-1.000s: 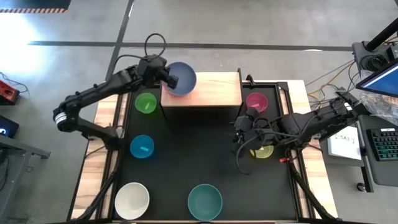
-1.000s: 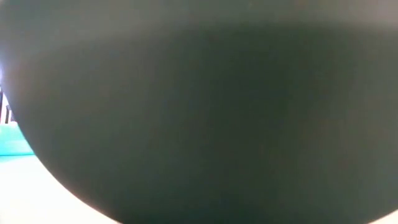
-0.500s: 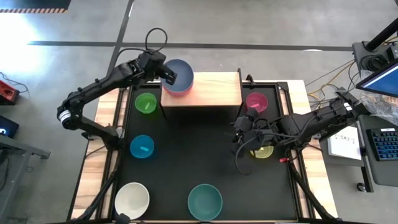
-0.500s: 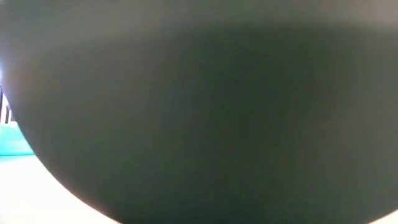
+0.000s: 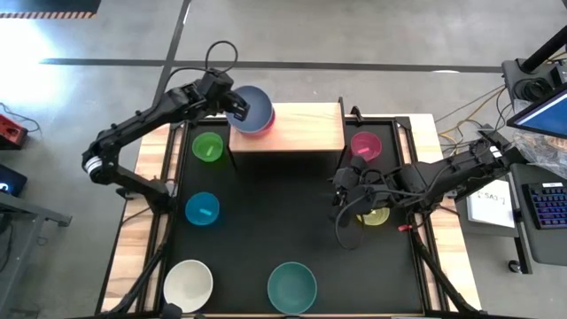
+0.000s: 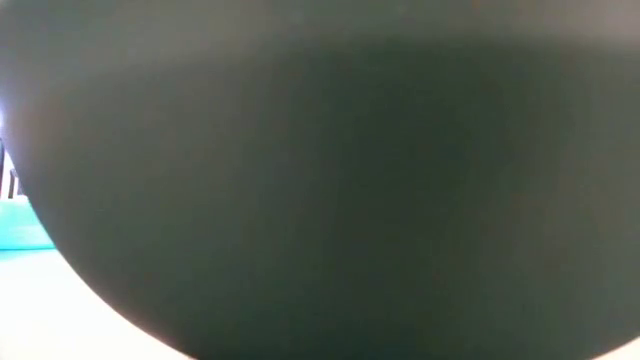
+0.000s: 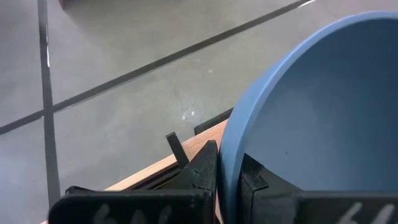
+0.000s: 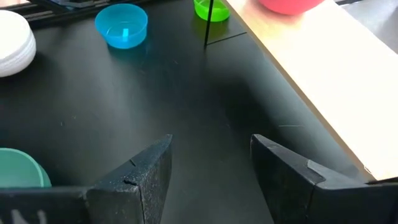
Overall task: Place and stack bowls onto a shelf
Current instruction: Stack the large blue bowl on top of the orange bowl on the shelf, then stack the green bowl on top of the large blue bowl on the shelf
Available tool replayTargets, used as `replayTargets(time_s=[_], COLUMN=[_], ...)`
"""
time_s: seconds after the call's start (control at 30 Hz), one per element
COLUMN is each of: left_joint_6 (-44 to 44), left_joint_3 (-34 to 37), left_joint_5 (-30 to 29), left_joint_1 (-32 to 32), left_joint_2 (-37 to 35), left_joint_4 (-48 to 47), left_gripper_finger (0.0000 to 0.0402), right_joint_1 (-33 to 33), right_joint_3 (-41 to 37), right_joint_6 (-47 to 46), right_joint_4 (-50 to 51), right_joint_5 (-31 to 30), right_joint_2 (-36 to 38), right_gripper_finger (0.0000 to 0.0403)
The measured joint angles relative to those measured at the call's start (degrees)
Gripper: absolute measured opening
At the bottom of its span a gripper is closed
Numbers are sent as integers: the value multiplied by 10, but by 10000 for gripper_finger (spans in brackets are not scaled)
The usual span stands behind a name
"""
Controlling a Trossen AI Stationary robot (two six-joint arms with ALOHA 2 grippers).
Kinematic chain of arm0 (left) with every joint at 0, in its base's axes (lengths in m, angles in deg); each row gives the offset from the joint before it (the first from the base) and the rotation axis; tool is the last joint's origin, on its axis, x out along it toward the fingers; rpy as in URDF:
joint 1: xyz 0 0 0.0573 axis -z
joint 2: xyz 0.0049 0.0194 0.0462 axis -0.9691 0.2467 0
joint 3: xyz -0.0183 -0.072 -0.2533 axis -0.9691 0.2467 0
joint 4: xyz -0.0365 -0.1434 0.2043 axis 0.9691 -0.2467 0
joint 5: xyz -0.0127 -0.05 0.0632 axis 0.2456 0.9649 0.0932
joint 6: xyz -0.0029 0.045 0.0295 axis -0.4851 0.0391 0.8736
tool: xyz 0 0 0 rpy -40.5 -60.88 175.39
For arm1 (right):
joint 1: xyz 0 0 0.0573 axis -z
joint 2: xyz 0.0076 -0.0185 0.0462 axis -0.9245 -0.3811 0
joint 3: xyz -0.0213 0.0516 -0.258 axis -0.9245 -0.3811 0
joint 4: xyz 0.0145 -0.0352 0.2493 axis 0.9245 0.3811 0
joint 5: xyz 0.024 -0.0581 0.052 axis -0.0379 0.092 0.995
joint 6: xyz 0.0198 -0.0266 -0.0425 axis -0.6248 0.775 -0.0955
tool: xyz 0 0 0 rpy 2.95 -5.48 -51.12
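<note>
Slate bowl (image 5: 254, 110) seemingly atop red bowl (image 8: 287, 5)

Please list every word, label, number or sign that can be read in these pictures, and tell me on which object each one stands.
No text can be read in any view.
The white sheet of paper beside the table on the right carries dark marks, too small to read.
The blue computer screen at the right edge shows nothing legible.
The round plastic bowls, such as the slate blue bowl held by the left gripper, and the light-wood shelf bear no labels.
</note>
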Motion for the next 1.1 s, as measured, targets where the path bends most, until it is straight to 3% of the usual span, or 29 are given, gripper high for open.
replayTargets(time_s=[0.57,0.73,0.83,1.1], left_joint_6=[18,21,20,12], left_joint_3=[-4,-14,-10,-9], left_joint_5=[8,85,129,111], left_joint_1=[0,6,32,181], left_joint_2=[-7,-27,-37,-42], left_joint_4=[0,-1,-7,-42], left_gripper_finger=[109,120,121,121], right_joint_1=[0,0,-4,-32], right_joint_3=[0,0,0,-1], right_joint_6=[-1,-1,-21,-94], right_joint_4=[4,5,8,34], right_joint_5=[2,34,62,100], right_joint_2=[0,-3,-10,-46], right_gripper_finger=[205,205,205,205])
